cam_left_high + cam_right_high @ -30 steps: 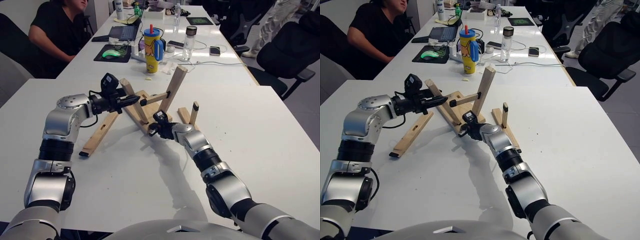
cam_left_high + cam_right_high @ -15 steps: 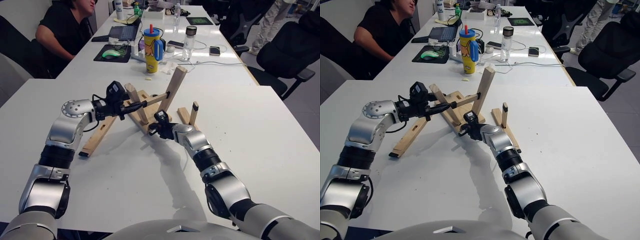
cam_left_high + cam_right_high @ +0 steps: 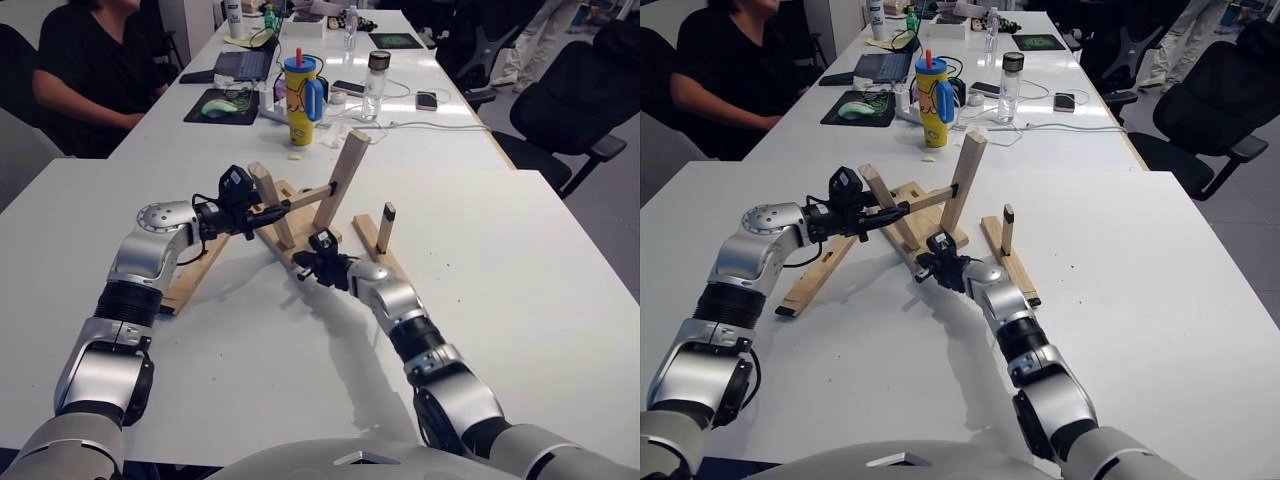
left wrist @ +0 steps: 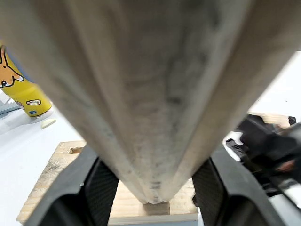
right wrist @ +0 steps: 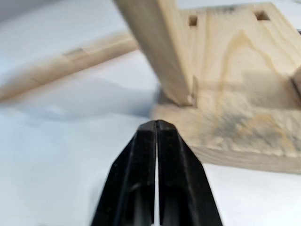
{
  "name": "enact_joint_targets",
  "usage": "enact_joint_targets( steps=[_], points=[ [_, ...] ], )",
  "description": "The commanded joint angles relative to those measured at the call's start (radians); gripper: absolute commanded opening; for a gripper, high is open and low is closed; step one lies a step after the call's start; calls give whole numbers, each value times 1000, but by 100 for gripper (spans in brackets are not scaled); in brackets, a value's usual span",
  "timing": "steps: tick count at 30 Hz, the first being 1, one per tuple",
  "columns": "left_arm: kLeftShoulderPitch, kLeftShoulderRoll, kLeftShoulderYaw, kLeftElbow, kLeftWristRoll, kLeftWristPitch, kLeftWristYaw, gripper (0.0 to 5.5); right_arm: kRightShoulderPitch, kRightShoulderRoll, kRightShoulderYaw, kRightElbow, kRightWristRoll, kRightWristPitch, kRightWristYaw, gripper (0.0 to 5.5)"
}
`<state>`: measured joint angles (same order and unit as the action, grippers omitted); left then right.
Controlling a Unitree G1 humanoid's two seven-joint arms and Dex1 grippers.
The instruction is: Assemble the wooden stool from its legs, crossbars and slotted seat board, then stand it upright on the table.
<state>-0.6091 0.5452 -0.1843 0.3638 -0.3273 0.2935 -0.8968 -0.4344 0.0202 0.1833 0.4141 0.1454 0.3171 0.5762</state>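
Assembly is looking halfway: left claw (image 3: 268,210) is pinching one of the two socketed legs (image 3: 345,170), right claw (image 5: 156,127) pressed together, loose leg (image 3: 200,265) waiting.

My left gripper (image 3: 263,211) is black, and the leg (image 3: 306,196) in it is pale, unpainted wood. My right gripper (image 5: 156,126) is glossy black too. The seat board (image 5: 235,94) is light blond wood with darker, wavy grain rings. The leg (image 5: 160,47) standing in it is the same blond tone with a straight grain. The short piece (image 3: 385,228) is blond with a dark tip. The table (image 3: 520,300) is plain white. Behind stands a yellow cup (image 3: 300,100) with a cartoon print, blue handle and red straw, and a green mouse (image 3: 222,105) on a black mat (image 3: 205,112).
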Motion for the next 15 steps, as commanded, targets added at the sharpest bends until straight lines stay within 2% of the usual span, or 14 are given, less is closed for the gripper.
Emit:
enact_joint_targets(
  steps=[1, 6, 10, 12, 13, 15],
  points=[
    [125, -5, -105, 130, 106, 96, -33, 212, 27, -10, -93, -249, 96, -79, 3, 1],
    [111, -11, -104, 145, 107, 87, -40, 212, -99, 26, -123, -282, 115, -149, -44, 1],
    [103, -18, -103, 153, 107, 82, -46, 212, -197, 57, -99, -44, 24, -236, -134, 1],
    [104, -18, -103, 153, 107, 80, -49, 212, -223, 62, -58, 147, -40, -178, -175, 1],
    [105, -18, -102, 152, 106, 80, -49, 212, -226, 51, 5, 251, -103, -105, -173, 1],
    [103, -21, -104, 151, 105, 81, -50, 212, -196, 29, 62, 345, -158, 17, -165, 1]
  ],
)
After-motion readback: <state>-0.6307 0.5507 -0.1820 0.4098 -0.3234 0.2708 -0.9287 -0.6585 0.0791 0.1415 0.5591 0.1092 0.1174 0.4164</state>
